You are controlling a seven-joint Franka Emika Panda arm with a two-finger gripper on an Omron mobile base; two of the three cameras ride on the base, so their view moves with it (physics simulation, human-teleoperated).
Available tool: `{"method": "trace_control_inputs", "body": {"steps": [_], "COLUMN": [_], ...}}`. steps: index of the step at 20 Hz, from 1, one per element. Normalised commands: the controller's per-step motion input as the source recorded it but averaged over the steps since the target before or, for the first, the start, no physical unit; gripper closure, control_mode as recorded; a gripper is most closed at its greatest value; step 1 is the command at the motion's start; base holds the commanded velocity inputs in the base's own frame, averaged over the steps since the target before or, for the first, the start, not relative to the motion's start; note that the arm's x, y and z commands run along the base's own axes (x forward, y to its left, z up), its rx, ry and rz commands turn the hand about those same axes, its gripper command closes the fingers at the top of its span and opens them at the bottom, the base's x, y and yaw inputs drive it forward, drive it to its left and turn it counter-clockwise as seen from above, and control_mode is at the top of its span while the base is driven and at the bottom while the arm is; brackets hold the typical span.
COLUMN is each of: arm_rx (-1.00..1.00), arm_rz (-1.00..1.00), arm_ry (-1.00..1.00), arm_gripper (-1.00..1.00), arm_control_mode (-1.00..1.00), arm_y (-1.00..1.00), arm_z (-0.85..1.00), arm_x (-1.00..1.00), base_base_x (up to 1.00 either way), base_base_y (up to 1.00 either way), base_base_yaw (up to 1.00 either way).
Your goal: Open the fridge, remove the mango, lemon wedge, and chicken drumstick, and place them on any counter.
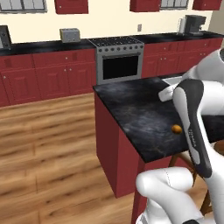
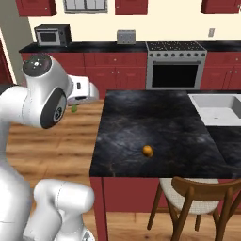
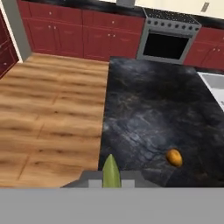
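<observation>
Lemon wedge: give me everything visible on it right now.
The lemon wedge is a slim yellow-green sliver, pointed at its tip, smooth-skinned. It stands up between the fingertips of the gripper, shut on it, held over the wood floor just off the counter edge. The right base view shows it as a small green speck.

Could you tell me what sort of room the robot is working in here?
A home-style kitchen: a steel stove set in a run of red cabinets, a microwave on the worktop, and an island counter with a sink.
</observation>
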Motion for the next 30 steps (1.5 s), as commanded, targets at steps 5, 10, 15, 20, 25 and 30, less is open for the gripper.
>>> {"method": "trace_control_inputs", "body": {"steps": [5,10,15,20,25,30], "arm_rx": [0.0,0.0,0.0,0.0,-0.01,-0.01], "arm_rz": [0.0,0.0,0.0,0.0,0.0,0.0], "arm_ry": [0.21,0.19,0.15,0.17,0.12,0.06], "arm_gripper": [1.0,1.0,1.0,1.0,1.0,1.0], "arm_control_mode": [-1.0,-1.0,-1.0,-1.0,-1.0,-1.0], "arm_y": [-0.08,-0.22,-0.23,-0.19,-0.12,-0.07], "arm_z": [-0.4,-0.62,-0.98,-0.95,-0.96,-0.86], "arm_x": [0.63,0.56,0.6,0.68,0.65,0.61], "base_base_x": [0.0,0.0,0.0,0.0,0.0,0.0], "base_base_y": [0.0,0.0,0.0,0.0,0.0,0.0], "base_base_yaw": [0.0,0.0,0.0,0.0,0.0,0.0]}}
